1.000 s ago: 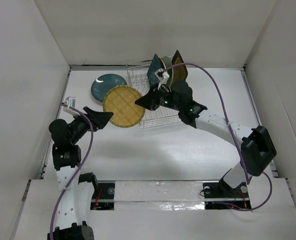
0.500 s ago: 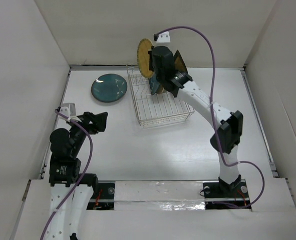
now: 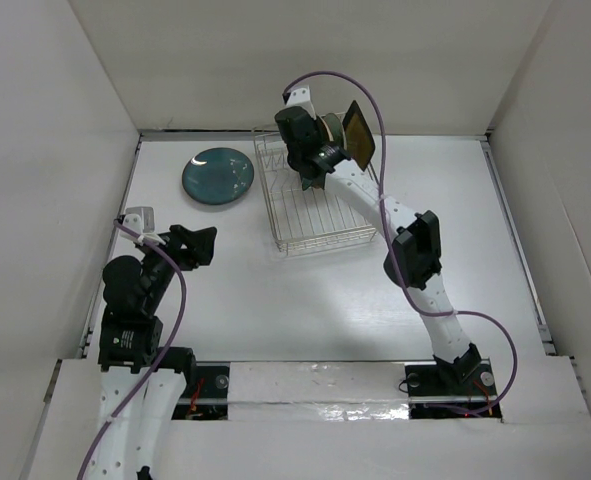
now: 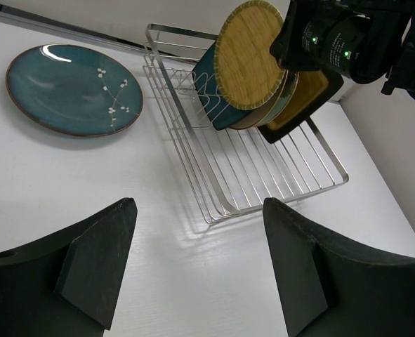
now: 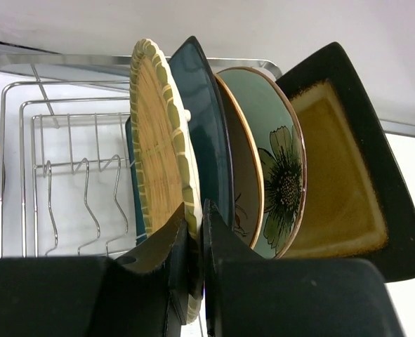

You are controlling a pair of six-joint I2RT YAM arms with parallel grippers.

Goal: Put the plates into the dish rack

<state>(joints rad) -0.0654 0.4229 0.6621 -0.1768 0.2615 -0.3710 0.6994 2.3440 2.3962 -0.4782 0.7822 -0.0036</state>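
Loading is going on at the rack (image 3: 325, 228), which is sitting in the upper middle of the top view. Four plates are standing on edge at its far end: amber (image 5: 340, 168), green (image 5: 281, 161), beige (image 5: 246, 182) and square teal (image 5: 207, 126). The yellow plate (image 5: 161, 140) is standing just beside the square teal one. The right gripper (image 5: 195, 232) is pinching its rim, with the jaws closed down to the plate's thickness. The round teal plate (image 3: 218, 176) is lying flat at upper left, close beside the rack. The left gripper (image 4: 199, 217) is hanging wide open at lower left, holding nothing.

The fingers (image 5: 168, 246) are hiding whether the yellow plate is sitting between two tines (image 5: 88, 210). I am judging that this needs checking first. Then the jaws should be opening slowly and backing away along the plate's face, so the row is not tipping.
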